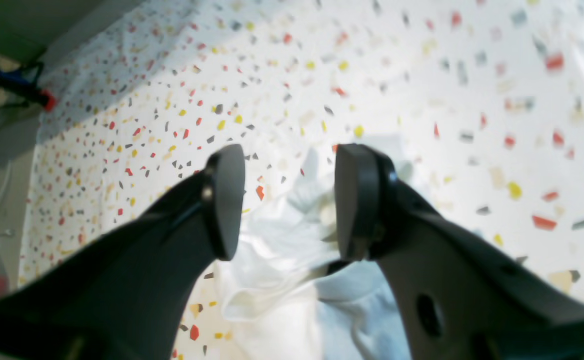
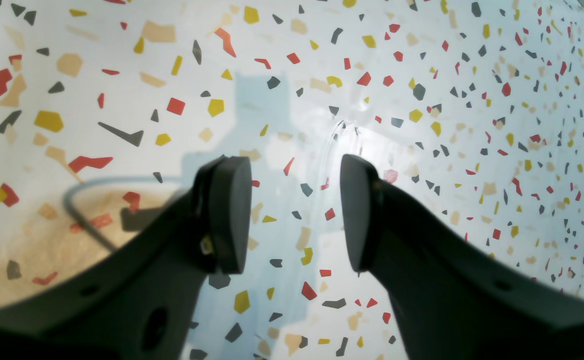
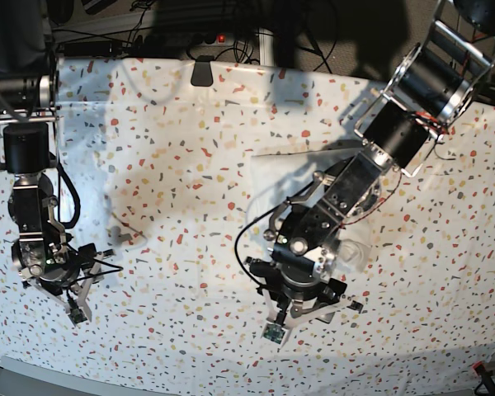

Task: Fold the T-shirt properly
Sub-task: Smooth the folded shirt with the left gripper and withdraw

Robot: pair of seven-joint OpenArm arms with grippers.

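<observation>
Left gripper (image 1: pixel 289 200) hangs spread above the crumpled white T-shirt (image 1: pixel 282 260) — no print readable; right gripper (image 2: pixel 295 215) spread too, over bare speckled desk (image 2: pixel 421 150).

Table under a speckled cover, shirt lying on top.
The table cover (image 3: pixel 190 165), white with red, yellow and grey flecks, stretched wide; the white T-shirt (image 1: pixel 282 235) lay bunched right on it, mostly hidden beneath the arm in the base view.
</observation>
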